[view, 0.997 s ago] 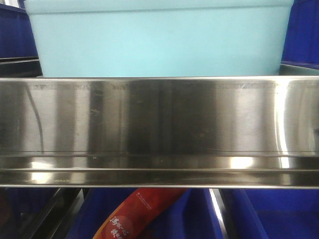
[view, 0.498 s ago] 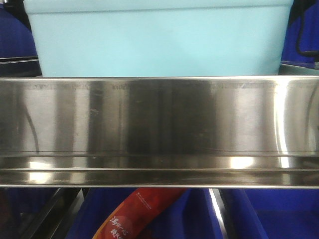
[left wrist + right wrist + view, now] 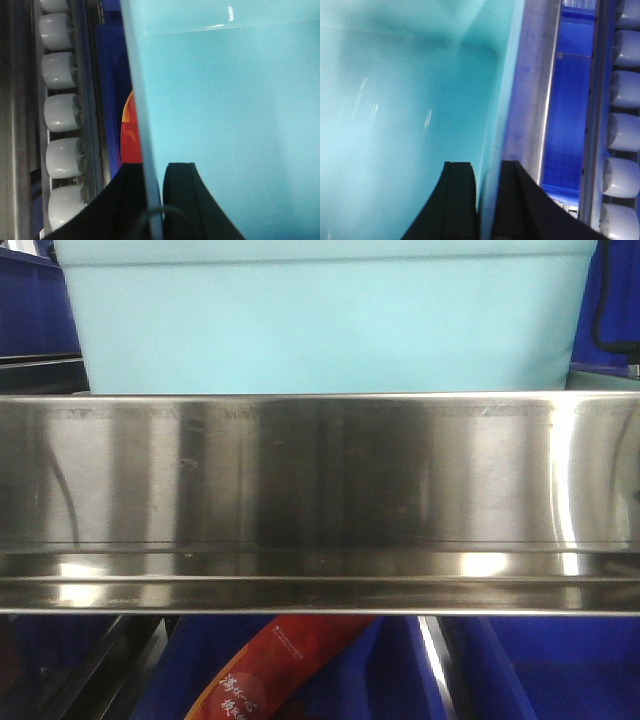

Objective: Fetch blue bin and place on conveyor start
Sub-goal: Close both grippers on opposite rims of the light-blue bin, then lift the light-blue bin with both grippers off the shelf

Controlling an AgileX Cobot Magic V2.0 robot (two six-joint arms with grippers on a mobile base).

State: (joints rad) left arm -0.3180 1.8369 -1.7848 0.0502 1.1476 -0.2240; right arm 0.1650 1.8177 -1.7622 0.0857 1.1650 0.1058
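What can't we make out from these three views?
- Conveyor start: in no view.
- Blue bin: front view, rim top cut by upper edge, base behind steel rail.
- Red packet: front view, cut by bottom edge, print too small.
- Left pincer, right pincer: wrist views show only finger ends.

Showing the blue bin (image 3: pixel 320 330) standing upright and level just behind the steel rail (image 3: pixel 320 490), spanning most of the front view. Presenting a pale turquoise, plain smooth wall with a thicker rim band on top, and hiding its base behind the rail. Being pinched across one side wall by the left gripper (image 3: pixel 156 170) and across the other by the right gripper (image 3: pixel 482 167). Gleaming inside, with rounded corners.
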